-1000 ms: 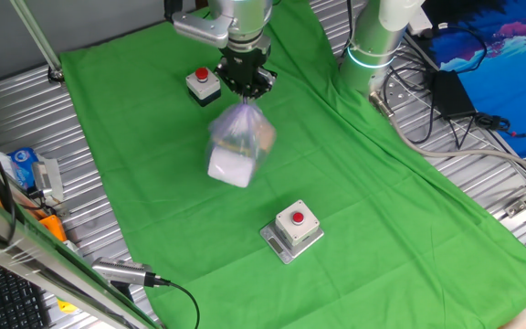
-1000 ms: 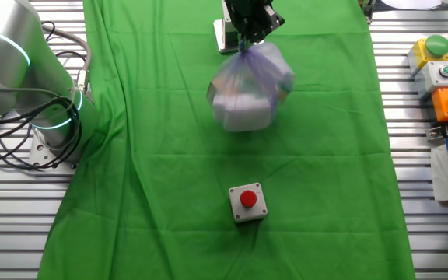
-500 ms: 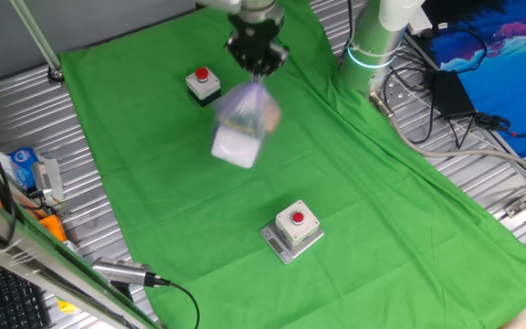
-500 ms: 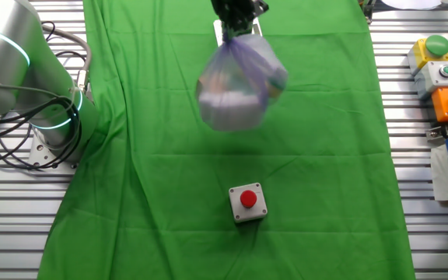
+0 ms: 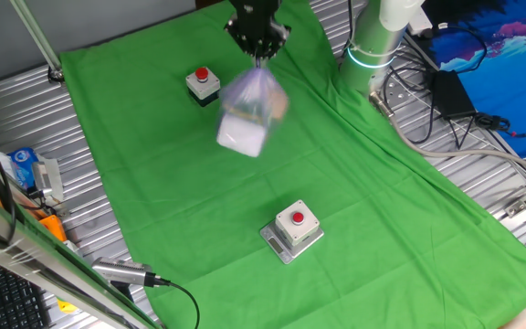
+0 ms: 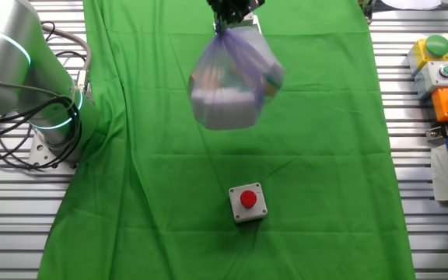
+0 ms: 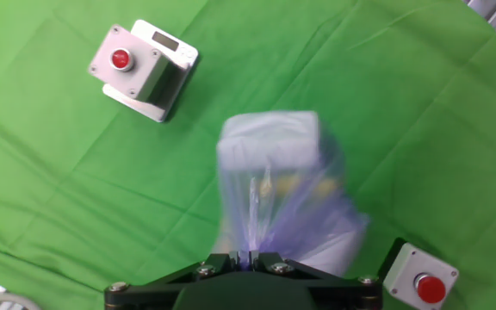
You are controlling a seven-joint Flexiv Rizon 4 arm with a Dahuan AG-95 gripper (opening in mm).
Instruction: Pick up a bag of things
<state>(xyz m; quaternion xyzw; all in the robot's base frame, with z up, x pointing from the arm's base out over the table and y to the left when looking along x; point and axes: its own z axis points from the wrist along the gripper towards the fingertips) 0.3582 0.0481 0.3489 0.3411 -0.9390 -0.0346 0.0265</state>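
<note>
Clear purple-tinted bag [image 5: 247, 107] with white contents, green cloth [image 5: 382, 210], red-buttoned grey boxes [image 5: 292, 229]

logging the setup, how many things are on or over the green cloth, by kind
bag: 1, hanging from the gripper: the bag
button boxes: 2, on the green cloth: the near box, the far box
scale: 1, under one of the boxes
total: 4

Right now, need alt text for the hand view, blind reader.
Seen from above, the claw is shut on the gathered top of a clear plastic bag hanging below it, with a white block and yellow and purple items inside. A green cloth lies beneath, with one grey red-button box upper left and another lower right.
</note>
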